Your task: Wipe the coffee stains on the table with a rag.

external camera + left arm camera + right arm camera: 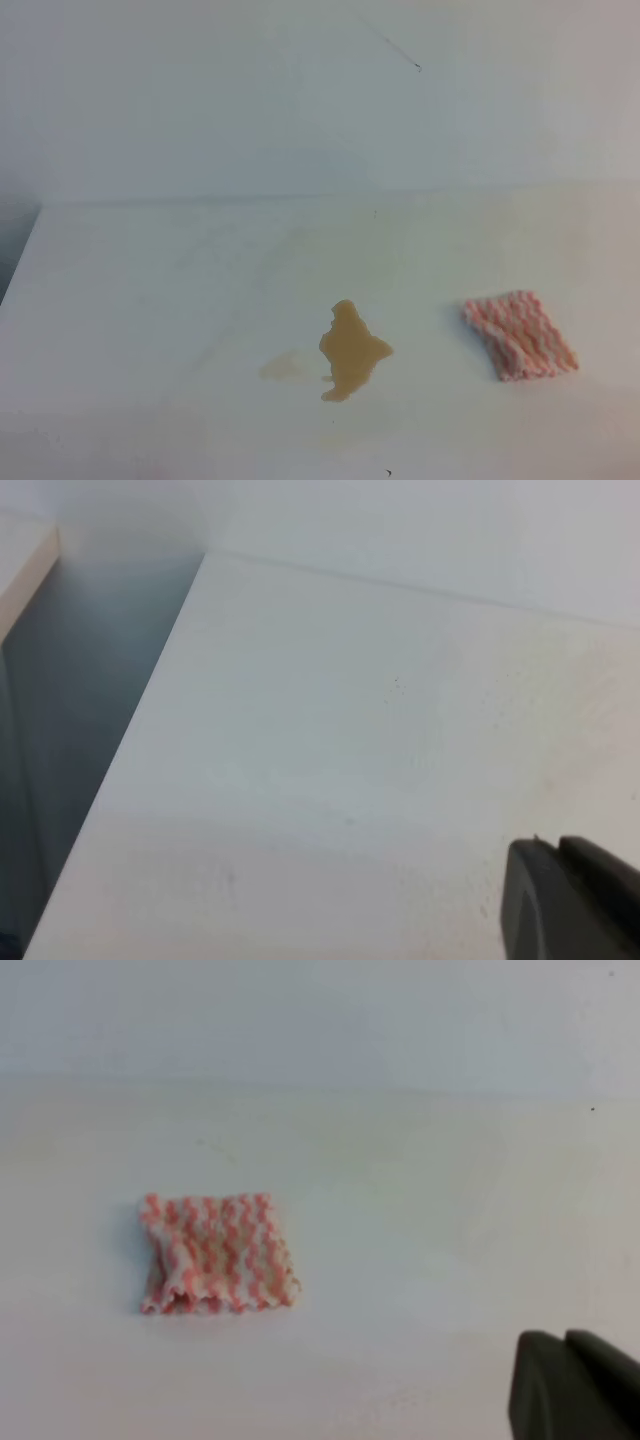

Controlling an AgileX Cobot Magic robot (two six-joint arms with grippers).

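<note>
Far left, only a dark corner of the left pincer (575,900) is seen in its own view, low and to the right, over bare table (330,780). Whether it is open or shut cannot be told, and nothing is seen in it. No stain and no rag can be found near it. Moving right, a pale smear (282,366) is seen on the table, and just beside it lies the brown puddle (350,352). Both are well apart from either pincer, and neither has been wiped yet. Further right lies the rag (519,334), folded flat, with nothing touching it. Last, the right pincer (575,1385) is seen as a dark corner at the bottom right of its own view. It is shut tight and nothing is held in it. From this pincer the rag (217,1254) lies ahead and off to the left, well apart. The step in hand seems to be picking up the rag. To do it well, the right pincer should be opened wide first, then brought over the middle of the rag and lowered straight down. Enough folds should be pinched that the cloth is not dropped. The rag should be kept flat below the pincer, so the puddle can be rubbed with a wide patch.
</note>
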